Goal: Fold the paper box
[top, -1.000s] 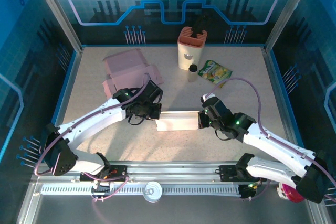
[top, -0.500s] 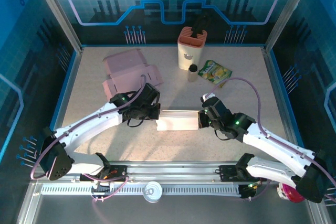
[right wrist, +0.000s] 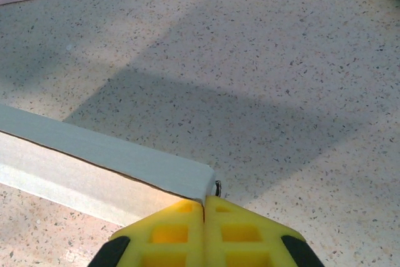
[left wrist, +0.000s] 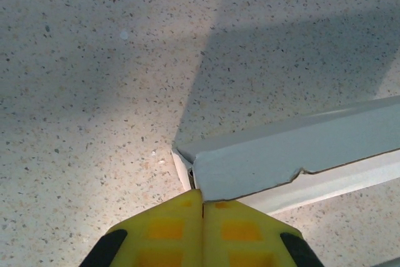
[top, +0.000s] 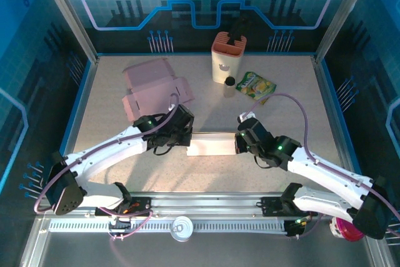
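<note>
The white paper box lies lengthwise at the middle of the table, between my two grippers. My left gripper is at its left end with its yellow fingers pressed together. In the left wrist view, the box's torn-edged flap rests just over the tips of the left gripper. My right gripper is at the right end, also shut. In the right wrist view, the box's folded-over top flap has its corner against the fingertips of the right gripper. Nothing shows between either pair of fingers.
A flat pink cardboard blank lies at the back left. An orange-and-cream holder, a small dark-capped bottle and a green packet stand at the back centre. A round tin sits on the front rail.
My left arm has barely moved, its shut gripper still at the box's left end. The right gripper and the box have barely moved.
</note>
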Controlling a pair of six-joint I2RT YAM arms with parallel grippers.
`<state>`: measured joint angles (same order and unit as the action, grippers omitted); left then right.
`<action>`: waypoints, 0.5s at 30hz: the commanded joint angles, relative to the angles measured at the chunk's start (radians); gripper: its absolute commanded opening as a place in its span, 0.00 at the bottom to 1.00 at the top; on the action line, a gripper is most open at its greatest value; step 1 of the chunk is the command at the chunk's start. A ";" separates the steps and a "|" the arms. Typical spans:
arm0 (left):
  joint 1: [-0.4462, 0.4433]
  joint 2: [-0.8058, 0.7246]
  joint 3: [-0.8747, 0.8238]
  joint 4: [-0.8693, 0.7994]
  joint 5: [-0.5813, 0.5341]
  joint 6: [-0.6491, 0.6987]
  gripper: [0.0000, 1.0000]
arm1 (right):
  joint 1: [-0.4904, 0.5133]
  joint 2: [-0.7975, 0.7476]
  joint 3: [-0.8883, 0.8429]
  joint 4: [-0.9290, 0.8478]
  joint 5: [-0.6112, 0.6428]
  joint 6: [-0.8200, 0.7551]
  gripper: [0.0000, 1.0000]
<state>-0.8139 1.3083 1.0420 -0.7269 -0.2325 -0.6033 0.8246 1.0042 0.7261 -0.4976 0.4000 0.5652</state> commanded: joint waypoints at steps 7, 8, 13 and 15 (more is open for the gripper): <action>-0.061 -0.018 -0.088 -0.025 -0.052 -0.052 0.00 | 0.033 -0.030 -0.043 -0.061 -0.005 0.029 0.00; -0.068 -0.021 -0.091 -0.024 -0.066 -0.060 0.00 | 0.034 -0.037 -0.038 -0.067 -0.013 0.032 0.00; -0.089 -0.037 -0.103 -0.026 -0.115 -0.093 0.00 | 0.036 -0.082 -0.014 -0.113 -0.056 0.078 0.22; -0.096 -0.042 -0.111 -0.021 -0.125 -0.106 0.00 | 0.034 -0.115 -0.017 -0.121 -0.085 0.114 0.33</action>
<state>-0.8982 1.2644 0.9775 -0.6861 -0.3489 -0.6659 0.8444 0.9318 0.7078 -0.5610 0.3618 0.6228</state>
